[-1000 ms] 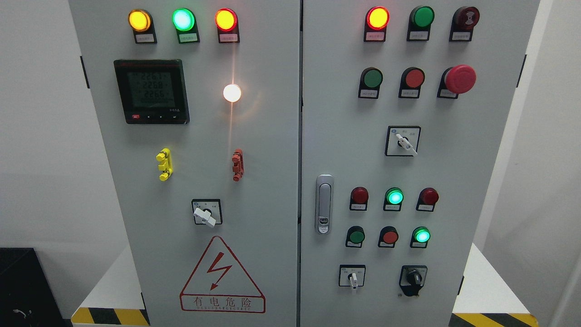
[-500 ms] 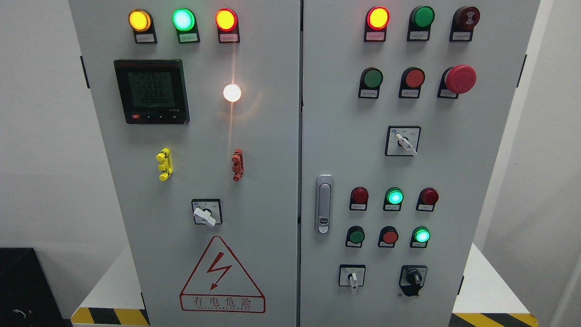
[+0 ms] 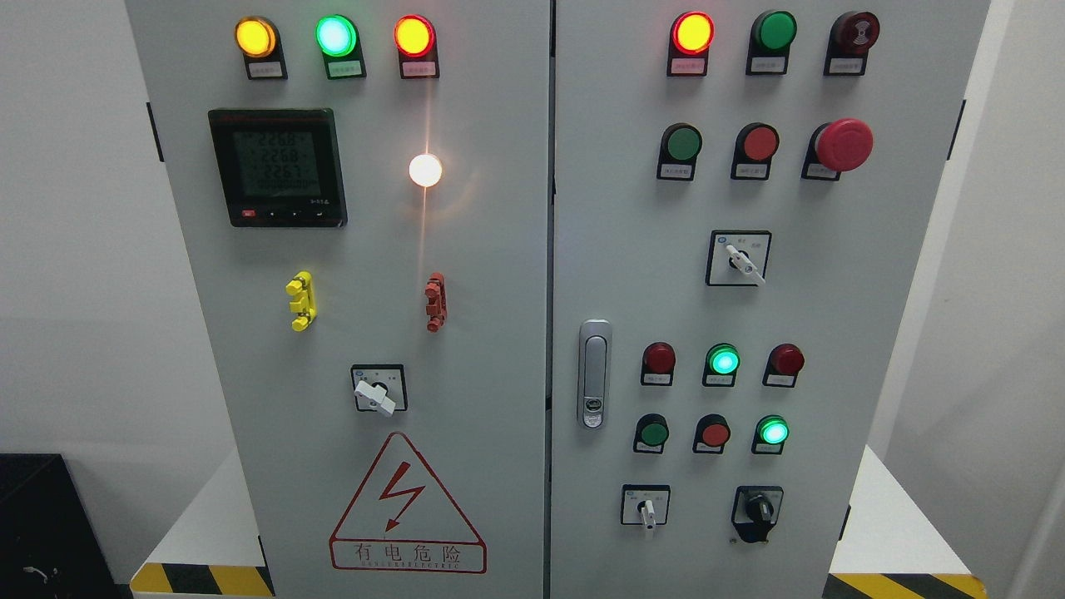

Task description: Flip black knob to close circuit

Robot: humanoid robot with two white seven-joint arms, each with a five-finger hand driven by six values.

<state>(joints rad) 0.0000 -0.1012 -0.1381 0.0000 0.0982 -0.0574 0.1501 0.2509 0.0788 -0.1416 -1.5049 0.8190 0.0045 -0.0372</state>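
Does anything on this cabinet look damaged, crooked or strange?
Nothing stands out. The black knob sits at the lower right of the right door, lamps and buttons stand in tidy rows, and no robot hand is in view.

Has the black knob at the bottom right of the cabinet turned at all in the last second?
No. The black knob sits as before, its pointer at the same angle within its grey plate, level with the white selector switch to its left. No hand is in view.

Two grey cabinet doors, one black knob, three white selector switches, one red mushroom button, one digital meter, one door handle, one warning triangle, seven lit lamps.
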